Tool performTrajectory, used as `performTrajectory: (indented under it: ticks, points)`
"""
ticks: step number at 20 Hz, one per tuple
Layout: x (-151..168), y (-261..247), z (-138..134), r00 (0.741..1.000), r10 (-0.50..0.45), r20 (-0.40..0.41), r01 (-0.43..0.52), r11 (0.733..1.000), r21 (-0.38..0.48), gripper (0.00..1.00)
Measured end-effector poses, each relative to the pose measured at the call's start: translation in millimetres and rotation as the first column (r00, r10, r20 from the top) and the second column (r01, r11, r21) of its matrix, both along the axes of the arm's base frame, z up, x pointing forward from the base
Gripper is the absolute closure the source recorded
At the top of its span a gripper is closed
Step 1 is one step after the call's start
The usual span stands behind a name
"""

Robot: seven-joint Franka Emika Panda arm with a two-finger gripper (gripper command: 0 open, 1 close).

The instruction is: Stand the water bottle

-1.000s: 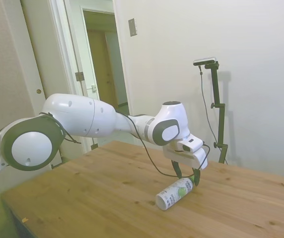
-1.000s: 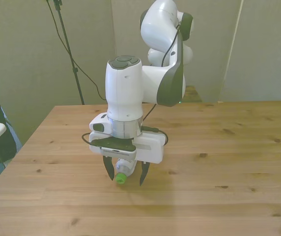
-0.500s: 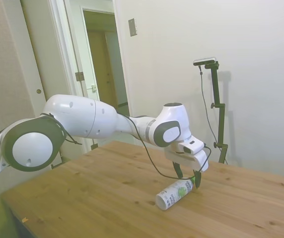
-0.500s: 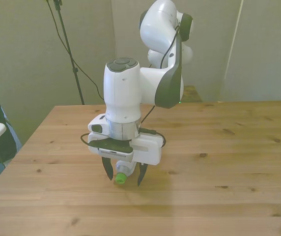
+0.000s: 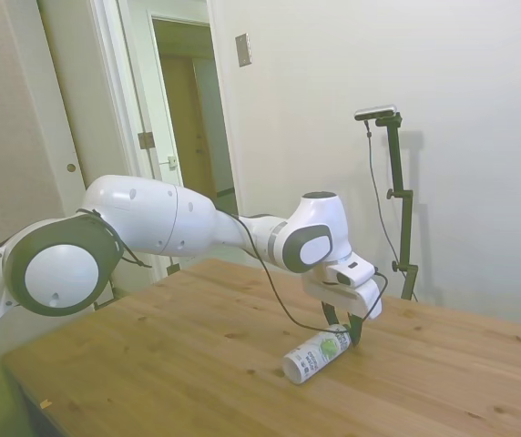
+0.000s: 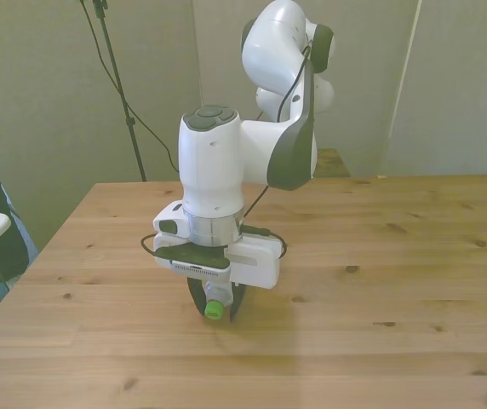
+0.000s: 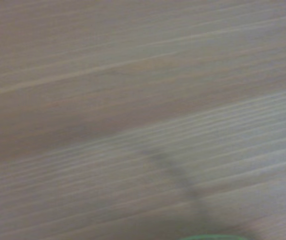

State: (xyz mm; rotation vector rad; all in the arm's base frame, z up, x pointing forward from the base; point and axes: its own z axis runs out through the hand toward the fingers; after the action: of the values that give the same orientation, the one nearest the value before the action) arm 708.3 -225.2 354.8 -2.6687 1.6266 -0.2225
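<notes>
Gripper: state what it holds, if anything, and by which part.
The gripper is shut on the water bottle, gripping its neck end just behind the green cap. The bottle lies on its side on the wooden table.

**White arm, grey joints, black fingers**

The arm (image 5: 160, 218) has glossy white rounded shells, with grey bands and grey caps at the joints. The shoulder disc is white inside a grey ring. A thin black cable (image 5: 274, 282) loops from the forearm to the wrist. A flat white block sits at the wrist above the gripper (image 6: 214, 302), whose two fingers (image 5: 355, 330) are slim and black.
</notes>
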Motion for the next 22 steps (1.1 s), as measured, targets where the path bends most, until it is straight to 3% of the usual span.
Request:
performTrajectory:
  ticks: [11, 17, 22]
  points:
    - [1, 10, 12, 1.0, 0.004, 0.009, -0.004, 0.999, 0.032, 1.0]
    - [3, 45, 68, 0.996, 0.0, 0.086, -0.004, 0.999, 0.045, 1.0]
    - [-10, 91, 128, 0.969, -0.046, 0.243, 0.049, 0.999, -0.008, 1.0]
